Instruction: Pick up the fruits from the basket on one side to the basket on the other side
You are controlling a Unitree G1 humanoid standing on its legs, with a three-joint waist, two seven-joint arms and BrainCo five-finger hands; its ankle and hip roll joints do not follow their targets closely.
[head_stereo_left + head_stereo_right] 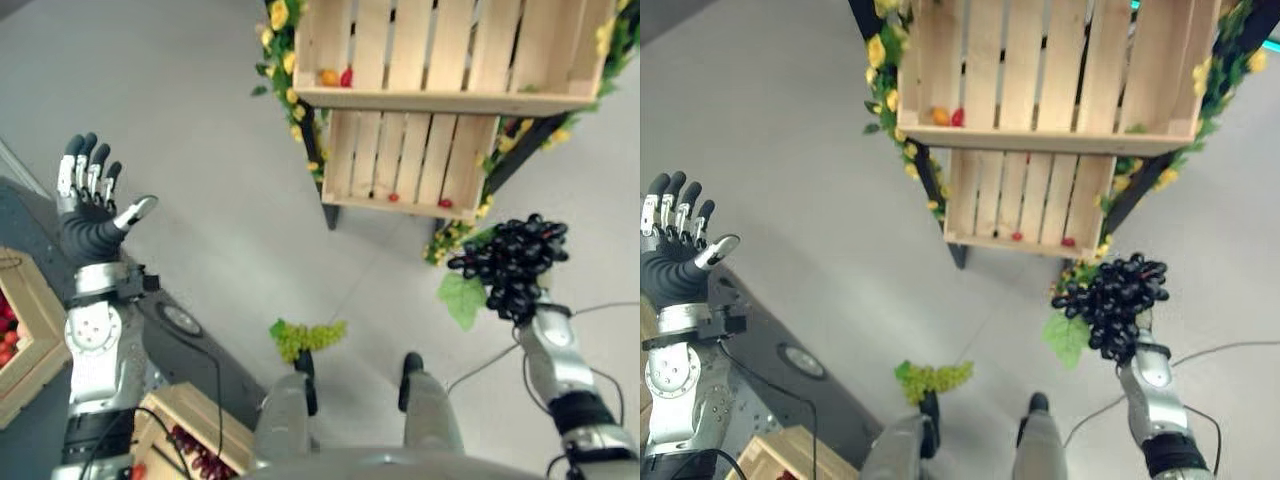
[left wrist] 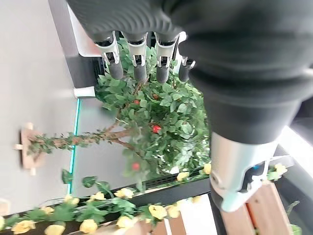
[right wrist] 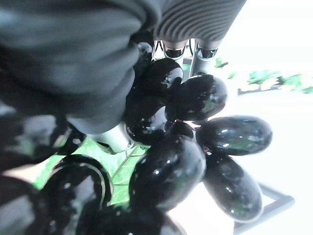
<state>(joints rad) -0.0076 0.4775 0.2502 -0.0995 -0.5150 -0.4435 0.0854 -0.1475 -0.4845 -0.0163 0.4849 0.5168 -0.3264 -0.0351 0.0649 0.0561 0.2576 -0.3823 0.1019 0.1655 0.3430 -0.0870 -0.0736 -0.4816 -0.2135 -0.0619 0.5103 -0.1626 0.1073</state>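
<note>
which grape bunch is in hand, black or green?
The black bunch, held up by the right hand. The green bunch lies on the floor.

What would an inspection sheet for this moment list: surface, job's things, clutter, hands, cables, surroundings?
Surface: grey floor.
Job's things: black grape bunch with a green leaf, held up in the right hand; green grape bunch lying on the floor; small fruits in the upper crate and lower crate of the stand.
Clutter: two other crates of fruit on the left.
Hands: left hand raised, fingers straight, holding nothing; right hand's fingers curled round the black grapes.
Cables: black cables along both arms and across the floor.
Surroundings: yellow flowers along the stand; leafy tree.
</note>
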